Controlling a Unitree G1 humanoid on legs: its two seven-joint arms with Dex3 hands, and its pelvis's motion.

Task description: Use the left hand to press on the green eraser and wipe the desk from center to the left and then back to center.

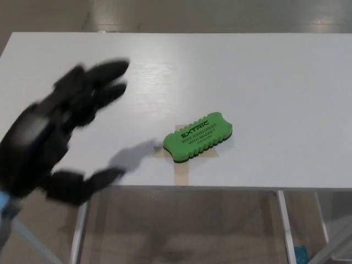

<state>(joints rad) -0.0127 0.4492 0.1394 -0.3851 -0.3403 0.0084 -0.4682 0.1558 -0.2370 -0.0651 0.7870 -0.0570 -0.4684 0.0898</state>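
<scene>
A green eraser [198, 136] with black lettering lies flat near the front middle of the white desk [264, 77], over a patch of tan tape [182, 171]. My left hand [52, 140] is blurred and close to the camera at the picture's left, well clear of the eraser and raised above the desk. Its fingers [102, 74] are spread apart and the thumb [91, 182] sticks out, with nothing held. The right hand does not show.
The desk's front edge [231, 188] runs just below the eraser, with metal legs [285, 220] and floor beneath. The left end of the desk sits behind my hand.
</scene>
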